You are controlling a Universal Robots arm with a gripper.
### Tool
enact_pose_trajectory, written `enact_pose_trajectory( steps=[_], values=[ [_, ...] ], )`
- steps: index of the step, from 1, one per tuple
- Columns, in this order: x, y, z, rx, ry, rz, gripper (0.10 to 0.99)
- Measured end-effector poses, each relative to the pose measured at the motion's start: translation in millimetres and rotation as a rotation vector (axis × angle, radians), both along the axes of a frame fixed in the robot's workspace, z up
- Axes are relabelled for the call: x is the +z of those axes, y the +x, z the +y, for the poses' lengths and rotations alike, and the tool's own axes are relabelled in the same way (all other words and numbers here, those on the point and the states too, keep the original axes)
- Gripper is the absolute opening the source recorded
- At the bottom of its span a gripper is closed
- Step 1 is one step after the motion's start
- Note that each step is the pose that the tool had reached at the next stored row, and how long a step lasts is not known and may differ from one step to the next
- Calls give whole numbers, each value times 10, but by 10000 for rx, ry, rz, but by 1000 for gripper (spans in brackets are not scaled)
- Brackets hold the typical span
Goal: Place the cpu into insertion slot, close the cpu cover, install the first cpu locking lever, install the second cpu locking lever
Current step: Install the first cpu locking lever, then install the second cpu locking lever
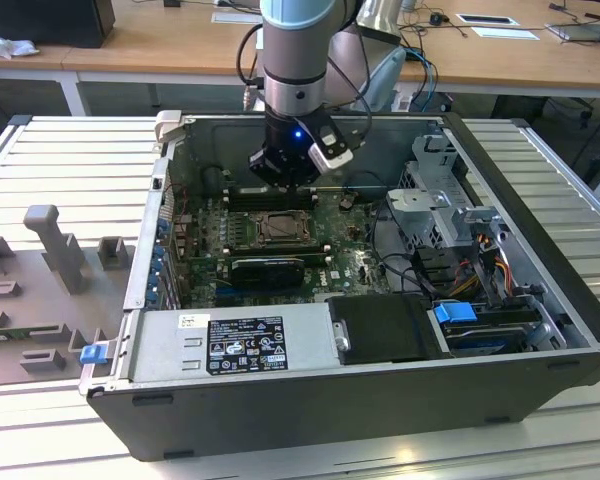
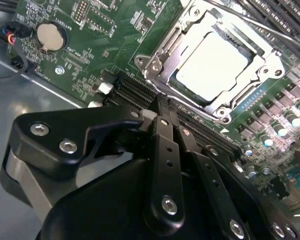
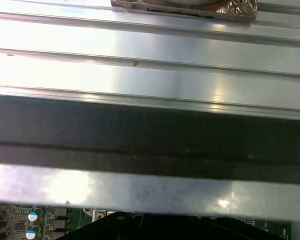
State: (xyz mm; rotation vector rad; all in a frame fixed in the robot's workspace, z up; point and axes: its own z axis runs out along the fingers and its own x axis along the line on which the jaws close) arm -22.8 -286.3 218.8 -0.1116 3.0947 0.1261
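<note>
Green board surrounds the cpu (image 2: 216, 64); black memory slots (image 2: 190, 125) flank it.

One cpu (image 2: 216, 62), one cpu cover (image 2: 162, 55), one insertion slot (image 1: 277, 228), one coin cell (image 2: 51, 36)

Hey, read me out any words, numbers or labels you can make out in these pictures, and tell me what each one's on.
None can be read out.
Power supply label: black sticker with white print, too small.
Small white sticker beside it: too small.
Motherboard silkscreen in the second wrist view: white marks, blurred.
Cpu in the insertion slot: washed out by glare.
Coin cell: marks blurred.
</note>
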Motion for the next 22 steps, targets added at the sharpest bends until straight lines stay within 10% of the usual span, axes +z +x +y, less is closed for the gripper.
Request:
enact_pose_trajectory(
  steps=[15,22],
  values=[
    [0,0,-149,-1,0,0,106],
    [301,0,-151,-1,0,3,106]
  ],
)
